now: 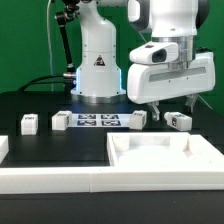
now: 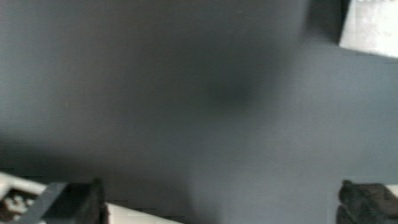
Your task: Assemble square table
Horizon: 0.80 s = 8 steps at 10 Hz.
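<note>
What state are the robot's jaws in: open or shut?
Open. In the wrist view the two dark fingertips sit far apart, with mostly bare dark table between them and nothing held.

Black table [image 1: 45, 143]: tabletop [image 1: 160, 156], legs [image 1: 28, 123], marker board [image 1: 97, 120], rail [image 1: 50, 176].

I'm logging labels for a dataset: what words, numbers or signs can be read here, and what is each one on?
No words or numbers can be read.
On the arm base: a dark triangular sign, too small to make out.
On the marker board: black-white tag patterns, no text.
On the block legs: tag patterns only.
Wrist view: blurred, nothing legible.
</note>
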Available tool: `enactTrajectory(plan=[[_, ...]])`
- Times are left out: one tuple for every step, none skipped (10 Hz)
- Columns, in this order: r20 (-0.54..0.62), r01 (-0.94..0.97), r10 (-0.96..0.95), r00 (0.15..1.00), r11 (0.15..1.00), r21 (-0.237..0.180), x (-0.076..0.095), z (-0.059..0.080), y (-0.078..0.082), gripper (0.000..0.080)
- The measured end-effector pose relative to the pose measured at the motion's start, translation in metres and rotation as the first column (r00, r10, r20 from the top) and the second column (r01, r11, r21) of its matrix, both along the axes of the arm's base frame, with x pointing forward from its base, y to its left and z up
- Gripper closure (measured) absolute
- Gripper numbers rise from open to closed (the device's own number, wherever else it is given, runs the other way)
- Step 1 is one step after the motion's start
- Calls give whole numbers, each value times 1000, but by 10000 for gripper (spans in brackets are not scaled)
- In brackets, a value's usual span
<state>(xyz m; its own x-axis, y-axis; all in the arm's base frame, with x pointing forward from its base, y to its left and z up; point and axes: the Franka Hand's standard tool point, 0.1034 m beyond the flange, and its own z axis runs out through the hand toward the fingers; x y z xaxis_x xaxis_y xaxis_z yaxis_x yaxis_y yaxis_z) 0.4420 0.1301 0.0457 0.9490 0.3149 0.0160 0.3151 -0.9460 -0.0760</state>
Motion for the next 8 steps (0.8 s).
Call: enactTrajectory(plan=[[0, 7, -7, 1000, 1000, -1, -2, 0, 4, 150], [-2, 6, -6, 1000, 1000, -2, -6, 0, 16, 150], [-5, 1, -1, 1000, 1000, -2, -11, 0, 29, 150], [-10, -2, 2, 1000, 1000, -3, -18, -1, 42, 150], [-12, -18, 18, 1000, 1000, -2, -22, -3, 50, 150], [-16, -25, 25, 1000, 1000, -2, -24, -6, 52, 150], [-33, -24, 23, 999, 1000, -9, -24, -6, 50, 150], [-33, -24, 24, 999, 1000, -9, -24, -6, 50, 150]])
